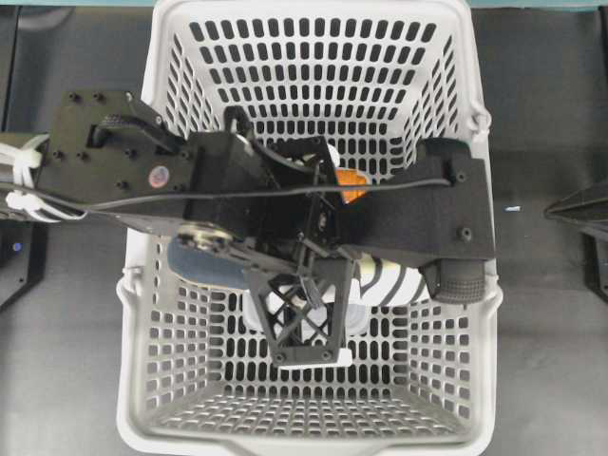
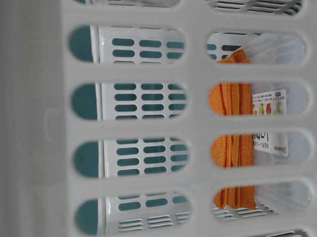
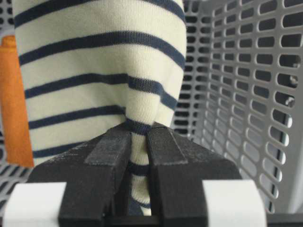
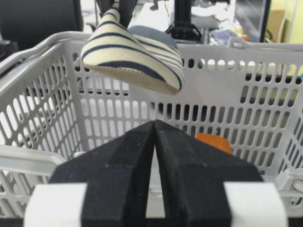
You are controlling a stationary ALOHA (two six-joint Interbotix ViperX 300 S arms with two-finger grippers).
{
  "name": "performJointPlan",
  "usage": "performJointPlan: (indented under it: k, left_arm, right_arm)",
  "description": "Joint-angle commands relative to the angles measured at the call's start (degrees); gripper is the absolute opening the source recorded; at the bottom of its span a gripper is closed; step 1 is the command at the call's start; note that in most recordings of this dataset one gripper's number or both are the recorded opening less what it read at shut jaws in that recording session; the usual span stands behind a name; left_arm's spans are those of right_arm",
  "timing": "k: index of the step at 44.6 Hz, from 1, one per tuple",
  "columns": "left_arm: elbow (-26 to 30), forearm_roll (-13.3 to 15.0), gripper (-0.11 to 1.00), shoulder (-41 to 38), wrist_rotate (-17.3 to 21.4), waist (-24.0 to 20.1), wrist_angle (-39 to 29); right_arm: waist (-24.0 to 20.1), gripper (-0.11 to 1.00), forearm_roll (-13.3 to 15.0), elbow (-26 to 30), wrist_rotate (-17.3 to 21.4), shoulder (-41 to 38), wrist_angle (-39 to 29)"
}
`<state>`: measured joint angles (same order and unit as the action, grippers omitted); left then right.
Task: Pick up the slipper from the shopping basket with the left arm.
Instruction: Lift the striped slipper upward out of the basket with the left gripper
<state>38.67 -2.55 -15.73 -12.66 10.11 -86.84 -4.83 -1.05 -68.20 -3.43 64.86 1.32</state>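
The slipper (image 3: pixel 94 61), cream with thin navy stripes, hangs from my left gripper (image 3: pixel 138 135), whose jaws are shut on a pinched fold of its upper. In the right wrist view the slipper (image 4: pixel 132 59) hangs level with the rim of the light grey shopping basket (image 4: pixel 236 104), sole side down. From overhead the left arm reaches across the basket (image 1: pixel 171 380). The left gripper (image 1: pixel 313 285) is over the basket's middle, and the slipper's striped end (image 1: pixel 399 283) sticks out to its right. My right gripper (image 4: pixel 155 125) is shut and empty outside the basket wall.
A folded orange cloth (image 1: pixel 351 182) lies in the basket, also in the table-level view (image 2: pixel 232 147) beside a clear labelled packet (image 2: pixel 270 125). The slotted basket walls (image 3: pixel 246 71) stand lower than the left gripper. The right arm (image 1: pixel 579 209) sits at the right edge.
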Motion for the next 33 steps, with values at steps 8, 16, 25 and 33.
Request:
performJointPlan:
  k: [8, 16, 25, 33]
  left_arm:
    - [1.5, -0.3, 0.06, 1.8, 0.0, -0.2, -0.4]
    - [1.5, -0.3, 0.06, 1.8, 0.0, -0.4, -0.4]
    - [1.5, -0.3, 0.06, 1.6, 0.0, -0.2, -0.4]
    - [1.5, -0.3, 0.06, 1.6, -0.1, -0.2, -0.4]
  right_arm:
    - [-0.2, 0.00, -0.3, 0.4, 0.1, -0.3, 0.1]
    - [-0.2, 0.00, -0.3, 0.2, 0.1, -0.3, -0.3]
    - [-0.2, 0.00, -0.3, 0.2, 0.1, 0.0, -0.3]
    - [-0.2, 0.00, -0.3, 0.2, 0.1, 0.2, -0.3]
